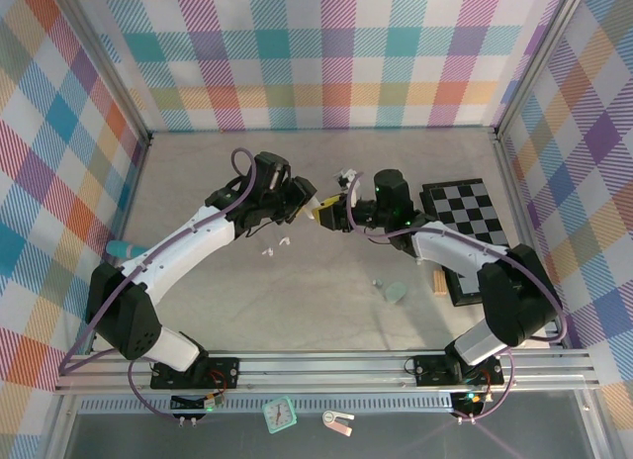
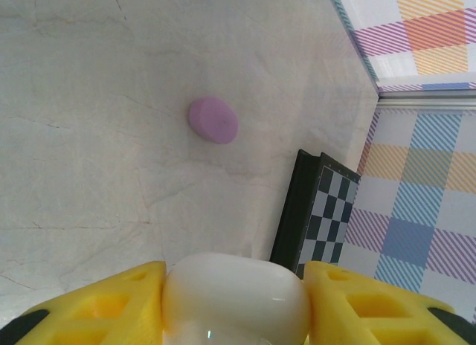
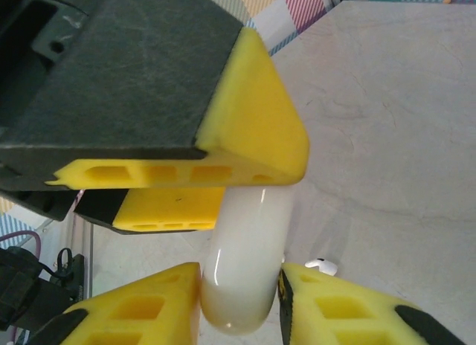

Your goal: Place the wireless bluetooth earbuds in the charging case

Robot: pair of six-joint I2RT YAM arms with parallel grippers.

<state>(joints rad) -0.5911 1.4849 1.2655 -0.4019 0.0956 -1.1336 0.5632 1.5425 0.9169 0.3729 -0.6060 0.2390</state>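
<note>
case sits clenched in left gripper. right wrist: right gripper grasps its free end, earbud on table beside. top: both meet mid-table, earbud near-left; keep left grip firm, ease case open slowly.

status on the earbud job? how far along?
Done: the white case is off the table, clamped in the left gripper. In hand: the right gripper is closed on the same case, likely to open it. Left: two white earbuds lie loose on the table, neither picked up nor inserted.
</note>
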